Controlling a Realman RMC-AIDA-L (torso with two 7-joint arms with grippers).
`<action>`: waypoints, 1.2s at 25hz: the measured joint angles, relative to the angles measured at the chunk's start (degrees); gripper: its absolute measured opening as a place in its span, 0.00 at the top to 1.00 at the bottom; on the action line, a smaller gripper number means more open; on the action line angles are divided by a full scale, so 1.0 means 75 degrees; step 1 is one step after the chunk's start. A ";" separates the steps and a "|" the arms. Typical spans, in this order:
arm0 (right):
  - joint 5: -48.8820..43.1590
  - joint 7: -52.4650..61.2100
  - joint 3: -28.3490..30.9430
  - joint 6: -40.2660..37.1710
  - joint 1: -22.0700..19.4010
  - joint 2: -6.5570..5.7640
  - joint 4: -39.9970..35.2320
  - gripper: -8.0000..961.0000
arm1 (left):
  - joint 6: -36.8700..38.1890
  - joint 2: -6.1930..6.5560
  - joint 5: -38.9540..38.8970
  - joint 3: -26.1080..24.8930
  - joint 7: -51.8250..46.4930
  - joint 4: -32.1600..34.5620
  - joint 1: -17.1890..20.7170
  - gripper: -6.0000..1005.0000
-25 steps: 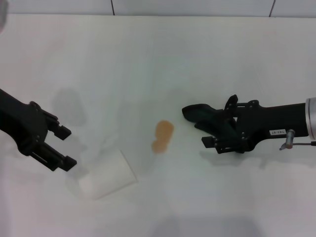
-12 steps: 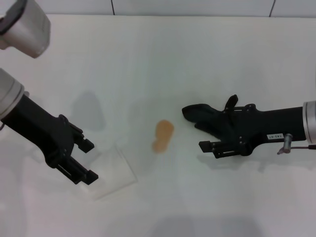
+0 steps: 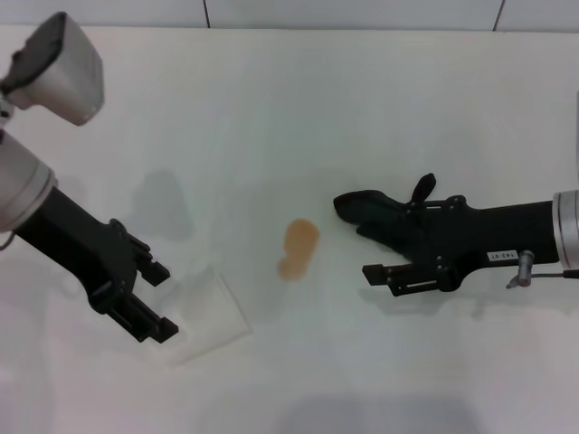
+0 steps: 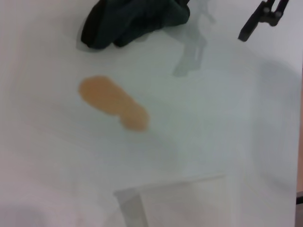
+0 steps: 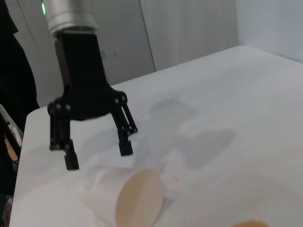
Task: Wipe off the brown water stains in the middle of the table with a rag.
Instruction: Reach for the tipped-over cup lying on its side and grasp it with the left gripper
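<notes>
The light is bright and even, coming from above. The white bench (image 3: 362, 108) shows no glare. Soft grey shadows lie just behind the left hand (image 3: 145, 303) and under the right hand (image 3: 384, 271). The left wrist view is blurry all over. In the right wrist view, the far wall looks dim and soft.

From the head we look steeply down on the desk (image 3: 298, 117). Our left wrist camera sits close above it, facing the stain (image 4: 113, 103), which the head view shares (image 3: 298, 249). Our right wrist camera looks low across at the left gripper (image 5: 97, 153).
</notes>
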 joint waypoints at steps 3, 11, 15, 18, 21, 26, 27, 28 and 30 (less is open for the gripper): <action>0.0033 -0.0007 -0.0045 -0.0002 0.0001 0.0000 0.0000 0.17 | -0.0153 -0.0053 0.0089 0.0017 0.0109 -0.0256 -0.0107 0.13; 0.0040 -0.0013 -0.0072 -0.0001 -0.0012 0.0000 -0.0001 0.17 | -0.0397 -0.0268 0.0530 0.0025 0.0297 -0.0446 -0.0307 0.13; 0.0040 -0.0016 -0.0072 -0.0001 -0.0059 0.0000 -0.0003 0.17 | -0.0504 -0.0366 0.0712 0.0026 0.0361 -0.0526 -0.0397 0.13; 0.0040 -0.0023 -0.0075 -0.0001 -0.0084 0.0000 -0.0008 0.17 | -0.0632 -0.0370 0.0719 0.0025 0.0369 -0.0692 -0.0508 0.13; 0.0045 -0.0024 -0.0084 -0.0017 -0.0103 0.0000 -0.0030 0.17 | -0.0687 -0.0386 0.0746 0.0041 0.0406 -0.0747 -0.0574 0.13; 0.0060 -0.0024 -0.0084 -0.0100 -0.0109 0.0000 -0.0073 0.17 | -0.0777 -0.0467 0.0827 0.0116 0.0426 -0.0758 -0.0639 0.13; 0.0063 -0.0025 -0.0082 -0.0102 -0.0109 0.0000 -0.0075 0.17 | -0.0803 -0.0492 0.0830 0.0123 0.0430 -0.0760 -0.0653 0.13; 0.0063 -0.0024 -0.0077 -0.0105 -0.0110 0.0000 -0.0075 0.17 | -0.0827 -0.0515 0.0833 0.0128 0.0436 -0.0767 -0.0666 0.13; 0.0064 -0.0025 -0.0064 -0.0108 -0.0111 -0.0005 -0.0072 0.17 | -0.0855 -0.0544 0.0839 0.0132 0.0447 -0.0803 -0.0697 0.13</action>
